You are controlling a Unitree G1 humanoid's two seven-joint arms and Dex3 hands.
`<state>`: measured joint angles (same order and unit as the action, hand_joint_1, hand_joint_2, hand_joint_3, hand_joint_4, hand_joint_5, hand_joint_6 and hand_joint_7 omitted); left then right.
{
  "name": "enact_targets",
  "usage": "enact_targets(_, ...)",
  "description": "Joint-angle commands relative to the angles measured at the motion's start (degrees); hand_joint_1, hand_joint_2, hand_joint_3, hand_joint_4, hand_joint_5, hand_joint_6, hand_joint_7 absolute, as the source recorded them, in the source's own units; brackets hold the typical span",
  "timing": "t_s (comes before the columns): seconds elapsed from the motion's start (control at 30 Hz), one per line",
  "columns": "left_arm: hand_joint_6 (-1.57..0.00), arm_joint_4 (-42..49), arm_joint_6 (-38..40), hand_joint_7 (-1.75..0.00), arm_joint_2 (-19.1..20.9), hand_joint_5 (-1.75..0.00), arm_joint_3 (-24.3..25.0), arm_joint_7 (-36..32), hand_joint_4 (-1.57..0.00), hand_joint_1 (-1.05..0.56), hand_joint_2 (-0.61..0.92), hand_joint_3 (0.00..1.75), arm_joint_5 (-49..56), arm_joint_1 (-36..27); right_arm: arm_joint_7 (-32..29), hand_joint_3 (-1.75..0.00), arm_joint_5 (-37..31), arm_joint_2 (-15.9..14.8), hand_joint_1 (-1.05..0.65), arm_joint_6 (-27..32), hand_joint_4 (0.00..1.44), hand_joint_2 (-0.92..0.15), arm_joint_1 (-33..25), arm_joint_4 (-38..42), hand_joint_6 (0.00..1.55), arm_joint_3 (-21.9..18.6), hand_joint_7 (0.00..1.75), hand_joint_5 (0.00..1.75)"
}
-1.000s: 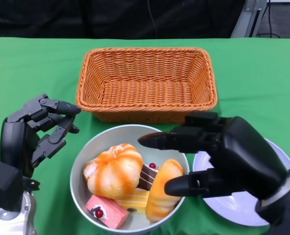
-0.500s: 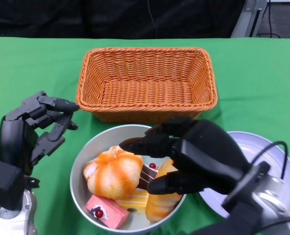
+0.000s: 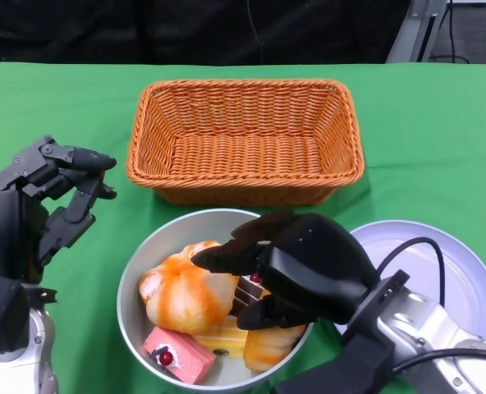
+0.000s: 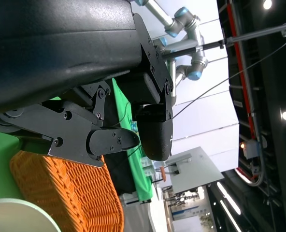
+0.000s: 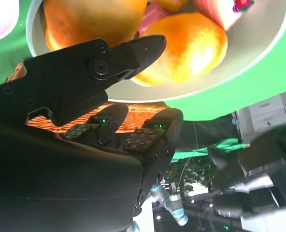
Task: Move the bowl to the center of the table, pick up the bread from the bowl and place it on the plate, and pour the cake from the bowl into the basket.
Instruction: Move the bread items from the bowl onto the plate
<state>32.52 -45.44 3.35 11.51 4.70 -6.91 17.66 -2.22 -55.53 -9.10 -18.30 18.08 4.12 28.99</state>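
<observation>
Nearest you, the round grey metal bowl sits at the table's near edge, holding a round orange bread roll, an oval golden bread and pink and yellow cake slices. Your right hand hovers inside it, fingers parted, gripping nothing. Right lies the white round plate. Your left hand waits mostly closed beside the bowl. Beyond stands the orange woven wicker basket.

You've got a rough woven wicker basket, a smooth matt metal-looking bowl, a satiny plate, matt green cloth, and glossy black plastic hands.
</observation>
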Motion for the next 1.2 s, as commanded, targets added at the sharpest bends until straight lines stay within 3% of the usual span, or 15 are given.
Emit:
enact_targets(0.03, -0.91, -0.7, -0.8, -0.93, 0.5, -1.43, 0.7, 0.0, -0.81, -0.1, 0.87, 0.5, -1.0, 0.1, -2.2, -0.01, -1.6, -0.3, -0.79, 1.0, 0.68, -0.86, 1.4, 1.3, 0.64, 1.3, 0.0, 0.06)
enact_targets(0.23, -0.92, -1.2, -1.1, -0.95, 0.3, -1.43, 0.5, -0.5, -0.82, -0.11, 0.84, 0.53, -0.5, 0.0, -4.1, -0.01, -5.2, 0.4, -0.84, 4.3, 0.63, -0.89, 2.7, 3.6, 0.59, 4.5, 0.0, 0.02)
enact_targets(0.47, -0.91, -2.3, -0.8, -0.98, 0.0, -1.42, 0.5, -0.5, -0.83, -0.12, 0.83, 0.57, -0.6, -0.3, -11.3, 0.0, -8.6, 2.2, -0.86, 7.1, 0.63, -0.89, 3.7, 8.1, 0.61, 8.2, 0.0, 0.01)
enact_targets(0.9, -0.9, -2.7, -0.7, -1.01, -0.1, -1.44, 0.4, -0.5, -0.83, -0.11, 0.82, 0.61, -0.7, -0.5, -12.7, 0.0, -9.2, 2.3, -0.84, 9.5, 0.62, -0.85, 5.8, 12.5, 0.55, 12.3, 0.0, 0.0)
enact_targets(1.13, -0.9, -3.8, -0.2, -1.02, 0.0, -1.44, 0.5, -1.6, -0.84, -0.11, 0.81, 0.62, 0.4, -0.8, 2.2, -0.02, -11.4, 0.9, -0.72, 13.8, 0.56, -0.91, 7.2, 8.8, 0.52, 15.0, 0.0, 0.0)
enact_targets(1.2, -0.9, -4.1, 0.2, -1.02, -0.1, -1.43, 0.4, -1.3, -0.84, -0.11, 0.81, 0.62, -0.2, -0.9, 6.6, -0.01, -12.2, 0.8, -0.78, 15.2, 0.52, -0.91, 7.5, 7.0, 0.49, 15.5, 0.0, 0.0)
